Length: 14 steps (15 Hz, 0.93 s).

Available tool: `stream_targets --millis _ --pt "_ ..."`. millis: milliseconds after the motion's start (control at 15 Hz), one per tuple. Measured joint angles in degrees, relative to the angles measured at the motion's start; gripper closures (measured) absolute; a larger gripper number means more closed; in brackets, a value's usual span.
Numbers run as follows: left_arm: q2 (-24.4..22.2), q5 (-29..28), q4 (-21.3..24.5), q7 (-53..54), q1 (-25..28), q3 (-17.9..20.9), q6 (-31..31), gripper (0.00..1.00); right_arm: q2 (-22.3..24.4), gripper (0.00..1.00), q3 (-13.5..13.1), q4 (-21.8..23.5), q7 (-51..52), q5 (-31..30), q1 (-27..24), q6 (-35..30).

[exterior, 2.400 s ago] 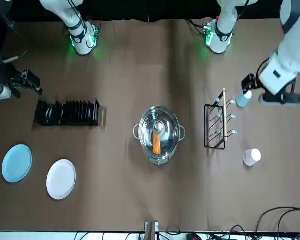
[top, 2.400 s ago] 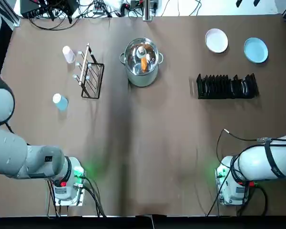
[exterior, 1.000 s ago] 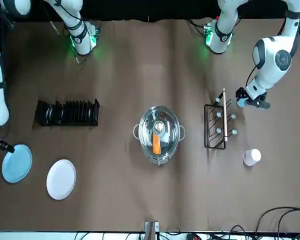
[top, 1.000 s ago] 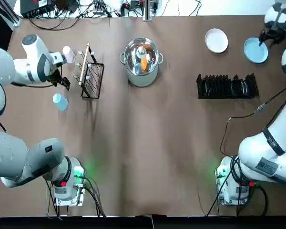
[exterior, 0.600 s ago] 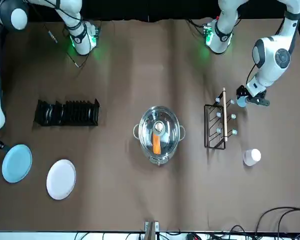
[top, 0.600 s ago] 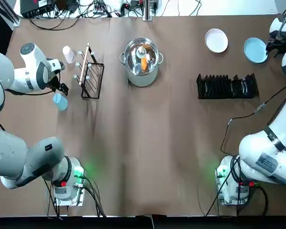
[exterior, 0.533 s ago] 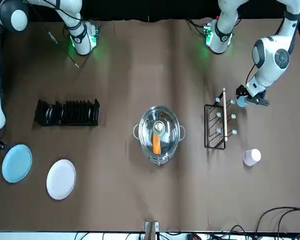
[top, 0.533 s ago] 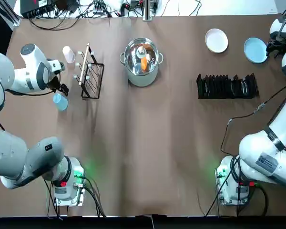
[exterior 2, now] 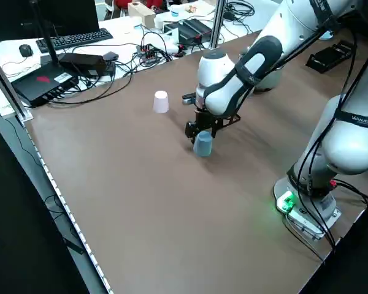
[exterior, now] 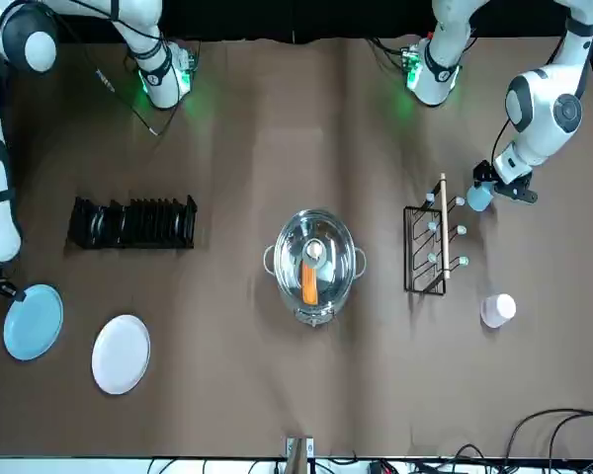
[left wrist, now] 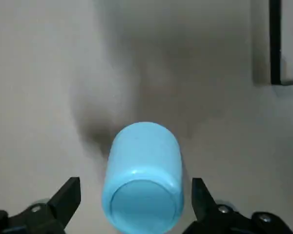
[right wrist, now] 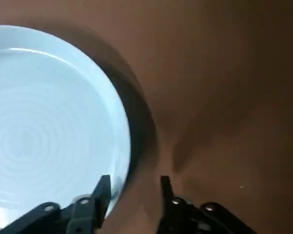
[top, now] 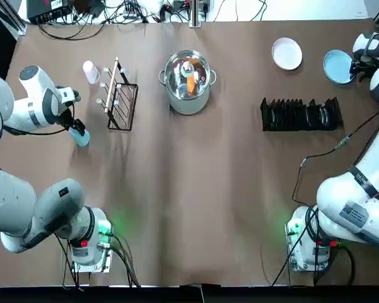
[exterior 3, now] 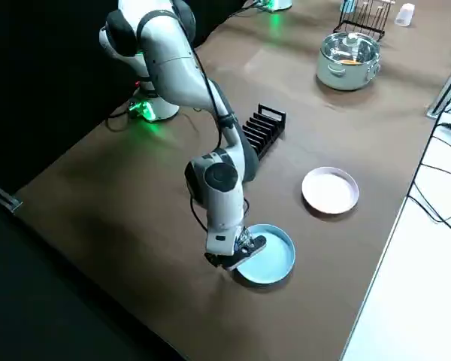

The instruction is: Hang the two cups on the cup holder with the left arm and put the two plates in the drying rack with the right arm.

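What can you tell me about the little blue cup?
The light blue cup is small, smooth and looks like plastic. It stands on the brown table with a closed flat end facing up, so it seems upside down. It sits near the black wire cup holder, apart from it. The left gripper is down around it, one open finger on each side, with gaps showing, so nothing squeezes it yet.
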State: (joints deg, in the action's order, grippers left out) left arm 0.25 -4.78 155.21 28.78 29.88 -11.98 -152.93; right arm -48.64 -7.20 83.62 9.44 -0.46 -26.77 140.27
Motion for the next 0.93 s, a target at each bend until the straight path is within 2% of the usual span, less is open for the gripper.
stream_targets --millis 133,200,333,400,467,600,800,933 --pt "0.17 -0.01 0.28 0.22 0.09 -0.04 0.0 0.0 -0.22 0.57 0.09 0.0 -0.02 2.15 0.0 -0.01" --pt "0.33 -0.01 0.32 0.22 0.06 -0.13 0.0 0.0 -0.41 0.66 0.15 0.0 -0.03 2.71 0.0 0.0" --pt "0.64 -0.02 0.32 0.23 0.01 -0.3 -0.07 0.03 -0.8 0.69 0.35 -0.04 -0.04 3.07 0.0 0.21" --pt "0.7 -0.02 0.25 0.23 -0.05 -0.41 -0.23 0.06 -0.85 0.85 0.69 -0.36 -0.43 3.51 0.01 0.48" --pt "0.7 -0.02 0.14 0.23 -0.11 -0.47 -0.31 0.08 -0.9 0.85 0.79 -0.42 -0.82 3.55 0.01 0.46" --pt "0.7 -0.03 -0.14 0.22 -0.22 -0.65 -0.42 0.11 -0.76 0.94 0.96 -0.75 -1.18 3.61 0.04 0.35" --pt "0.7 -0.03 -0.26 0.13 -0.32 -1.25 -0.45 0.15 -0.75 0.94 1.15 -1.25 -1.14 3.61 0.39 -0.05" --pt "0.54 -0.03 -0.42 0.12 -0.32 -1.28 -0.48 0.33 -0.25 0.94 1.43 -2.04 -1.13 3.62 1.13 -3.31"
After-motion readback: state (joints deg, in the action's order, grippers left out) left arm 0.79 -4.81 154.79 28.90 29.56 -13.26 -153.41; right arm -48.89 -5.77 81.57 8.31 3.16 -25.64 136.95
